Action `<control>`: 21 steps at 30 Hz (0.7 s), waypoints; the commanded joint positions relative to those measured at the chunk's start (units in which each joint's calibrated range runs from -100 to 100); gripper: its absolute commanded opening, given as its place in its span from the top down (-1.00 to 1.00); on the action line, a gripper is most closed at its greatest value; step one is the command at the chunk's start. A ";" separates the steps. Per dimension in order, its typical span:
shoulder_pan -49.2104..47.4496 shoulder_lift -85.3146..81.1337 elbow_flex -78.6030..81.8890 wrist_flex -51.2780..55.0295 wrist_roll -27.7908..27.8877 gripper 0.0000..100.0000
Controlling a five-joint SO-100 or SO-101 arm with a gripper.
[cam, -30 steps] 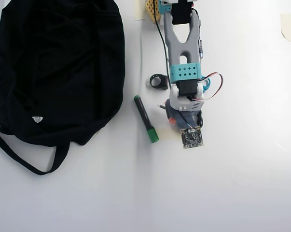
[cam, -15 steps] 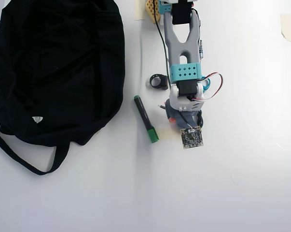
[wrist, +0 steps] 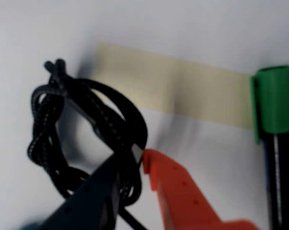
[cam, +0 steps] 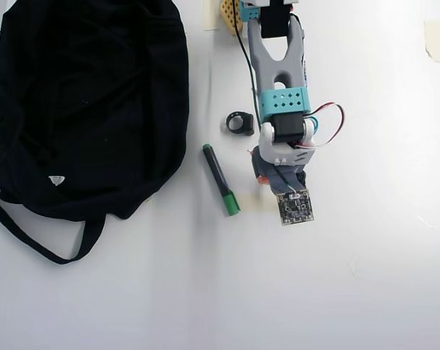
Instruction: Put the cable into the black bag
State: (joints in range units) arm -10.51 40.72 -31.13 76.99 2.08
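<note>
Black bag (cam: 81, 102) lies at left in overhead view, mouth not discernible. Arm stands well right of it, over table (cam: 380, 277). Green-capped marker (wrist: 276, 139) lies just right of gripper in wrist view. Gripper (wrist: 134, 160) pinches cable (wrist: 82, 124) across bundled strands, jaws nearly together. Cable is light, limp, braided; grip on thick knotted part looks sound, loose loops likely dangle.

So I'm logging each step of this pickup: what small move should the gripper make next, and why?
Probably lift straight up a little. In the wrist view the gripper, dark finger and orange finger, is shut on the thin black braided cable coil. The large soft black fabric bag lies well to the left in the overhead view, with the green-capped black marker between, so clearing the table first seems safest.
</note>
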 commanded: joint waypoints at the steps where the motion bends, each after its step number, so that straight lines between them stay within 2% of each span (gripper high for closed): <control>1: -0.64 -1.97 -5.97 4.06 0.02 0.95; 14: 0.11 -2.05 -21.07 22.15 -0.14 0.95; 21: 1.91 -5.37 -22.87 22.50 -1.66 0.95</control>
State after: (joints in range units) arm -9.70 40.56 -51.49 98.11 0.56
